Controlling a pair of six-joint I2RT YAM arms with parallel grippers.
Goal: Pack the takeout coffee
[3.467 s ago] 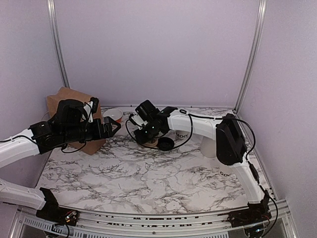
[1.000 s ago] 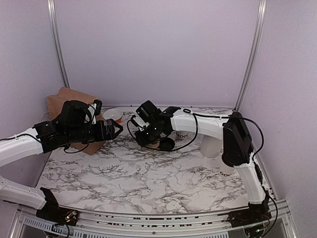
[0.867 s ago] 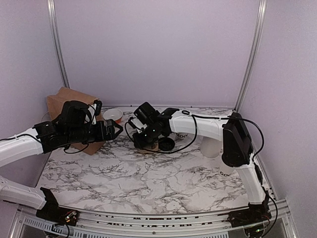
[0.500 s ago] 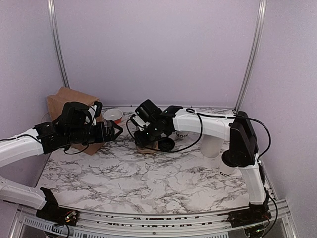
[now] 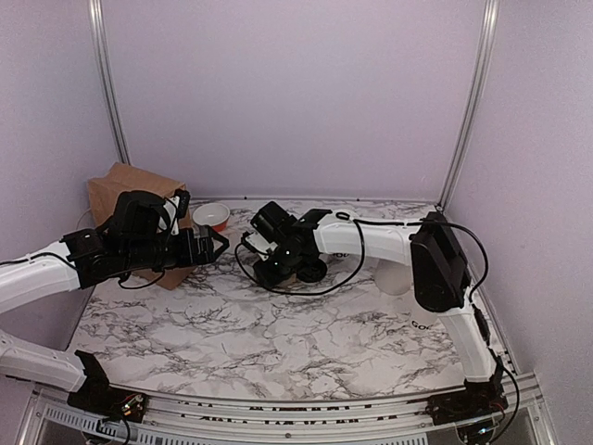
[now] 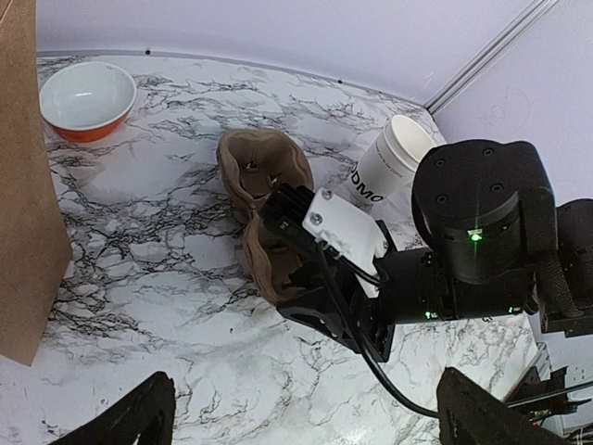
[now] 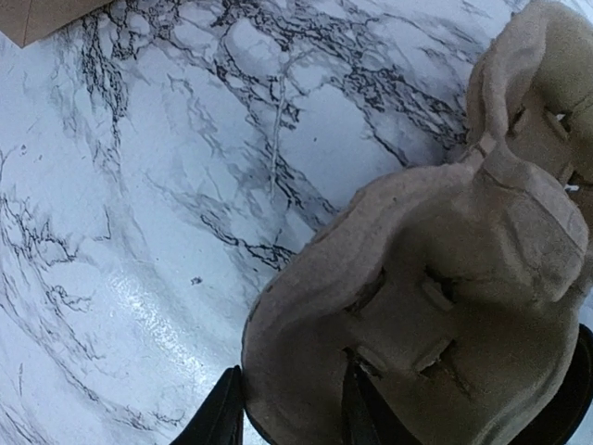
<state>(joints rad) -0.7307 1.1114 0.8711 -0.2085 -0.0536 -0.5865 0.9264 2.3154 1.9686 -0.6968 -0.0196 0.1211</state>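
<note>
The takeout coffee shows only as a round black lid (image 5: 313, 270) just right of my right gripper (image 5: 274, 271), and as a black edge (image 7: 567, 408). Its cup is hidden. A brown pulp cup carrier (image 6: 262, 165) lies on the marble. My right gripper (image 7: 289, 410) straddles the carrier's near rim (image 7: 306, 352), one finger outside the wall and one inside the well, closing on it. My left gripper (image 6: 306, 419) hangs wide open above the table in front of the carrier, holding nothing.
A brown paper bag (image 5: 125, 195) stands at the back left, its side at the edge (image 6: 23, 185). An orange bowl with a white inside (image 6: 88, 95) sits beside it. A lidless white cup with dark lettering (image 6: 384, 167) stands behind the carrier. A pale cylinder (image 5: 394, 276) stands at right.
My right gripper has come slightly nearer and lower over the carrier, and its jaws now sit on either side of the rim. The left arm has barely moved.
</note>
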